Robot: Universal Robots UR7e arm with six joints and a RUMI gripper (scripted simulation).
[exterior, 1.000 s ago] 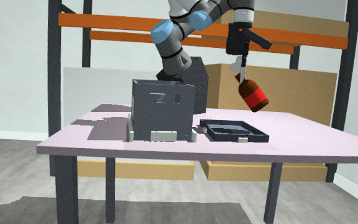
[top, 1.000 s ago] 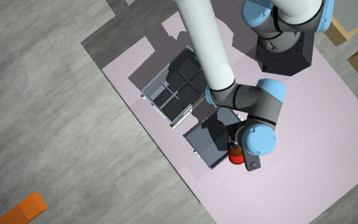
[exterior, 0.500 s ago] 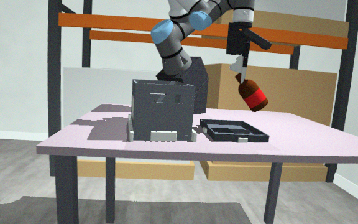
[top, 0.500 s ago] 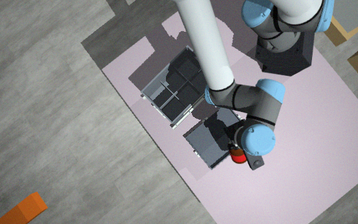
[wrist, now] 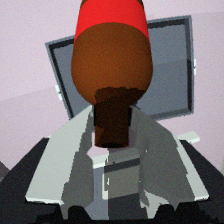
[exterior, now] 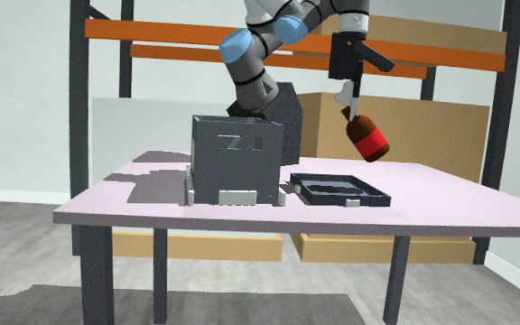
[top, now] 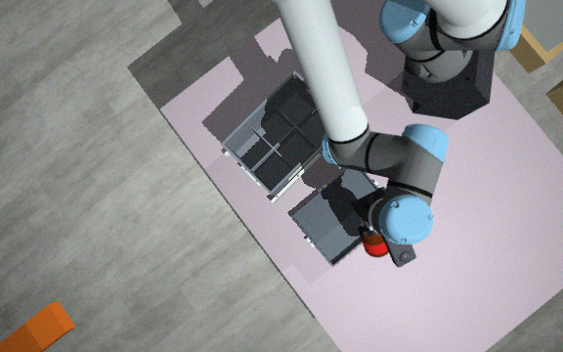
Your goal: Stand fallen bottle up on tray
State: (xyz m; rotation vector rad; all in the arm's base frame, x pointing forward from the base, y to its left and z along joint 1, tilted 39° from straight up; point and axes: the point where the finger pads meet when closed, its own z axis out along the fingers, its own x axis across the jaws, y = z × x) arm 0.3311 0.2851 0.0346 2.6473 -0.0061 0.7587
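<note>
Fingers [exterior: 353, 109] clamped on bottle [exterior: 367, 137] neck — wrist pointing down, bottle tilted above tray [exterior: 379, 197].

Grey plank floor [exterior: 25, 253], pale walls [exterior: 16, 90], steel rack [exterior: 78, 90], cardboard boxes [exterior: 422, 131].

- Top view: gripper [top: 367, 226] fingers hidden under the wrist joint; only part of the bottle [top: 375, 244] pokes out.
- Top view: tray [top: 318, 220] far corner covered by the arm; crate [top: 242, 142] right side covered by the forearm.
- Wrist view: bottle base cut off by the top edge; tray [wrist: 170, 75] middle blocked by the bottle [wrist: 111, 60].
- Exterior view: arm base mostly hidden behind the crate [exterior: 235, 158]; upper arm cut off at the top.
</note>
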